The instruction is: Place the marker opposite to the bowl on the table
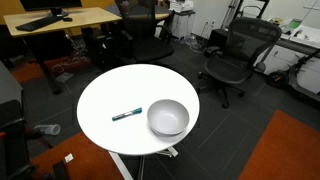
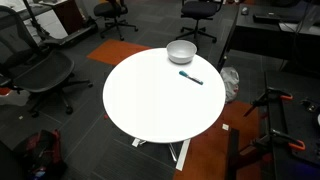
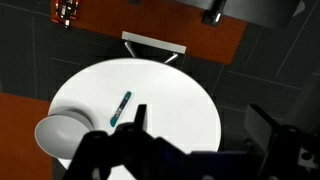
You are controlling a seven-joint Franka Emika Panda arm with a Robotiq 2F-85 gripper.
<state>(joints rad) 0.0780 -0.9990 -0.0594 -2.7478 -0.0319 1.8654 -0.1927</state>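
The marker [image 1: 126, 114] lies flat on the table [image 1: 110, 95], just beside the bowl [image 1: 168, 117] but apart from it, its long axis pointing roughly toward the bowl's wall. In the wrist view the end effector [image 3: 198, 112] hangs high above the table with its jaws spread wide and nothing between them. The marker [image 3: 121, 107] sits off to one side of the gap rather than under it.

The step in hand looks like the approach for the pick. To do it well, I would centre the end effector over the middle of the marker and turn the wrist so the jaws close across the thin body, not along it. The descent should come from the side away from the bowl, so that a finger does not knock the rim. The wide bare part of the table across from the bowl [image 2: 181, 51] offers plenty of room for the placement.

The bowl appears empty in both exterior views.
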